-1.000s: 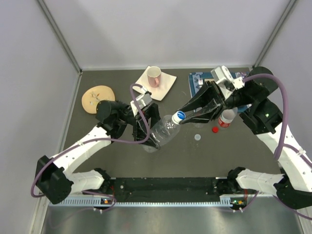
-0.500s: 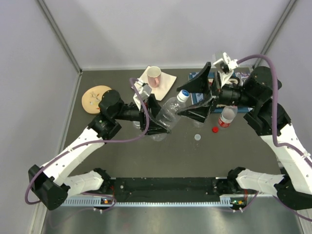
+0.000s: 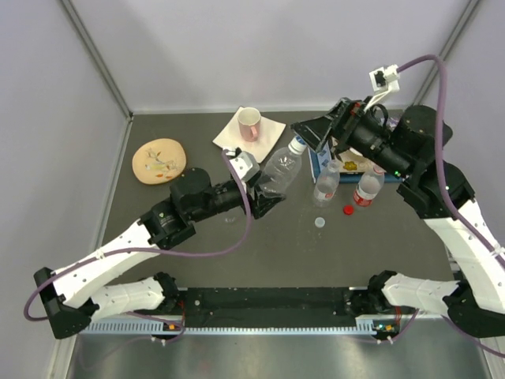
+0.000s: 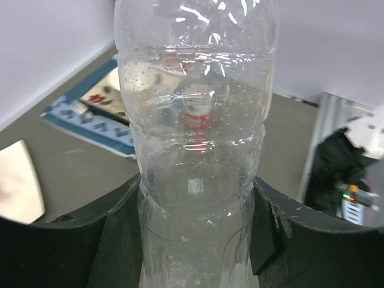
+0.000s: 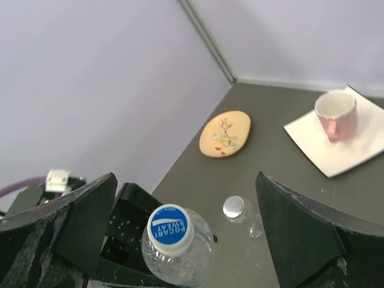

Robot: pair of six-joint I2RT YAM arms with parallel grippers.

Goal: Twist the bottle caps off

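The left pincer [image 3: 264, 197] pinches the lower body of a slim clear plastic bottle [image 3: 281, 168], holding it tilted above the dark grey worktop [image 3: 394, 245] with its neck toward the right arm. A round blue screw cap [image 5: 170, 227] sits on that neck. The right pincer [image 5: 185, 198] is spread wide, one finger on each side of the cap, apart from it. A small red cap [image 3: 348, 210] and a pale round cap [image 3: 319, 223] lie loose on the worktop, near a red-labelled clear bottle [image 3: 366, 188] that stands upright.
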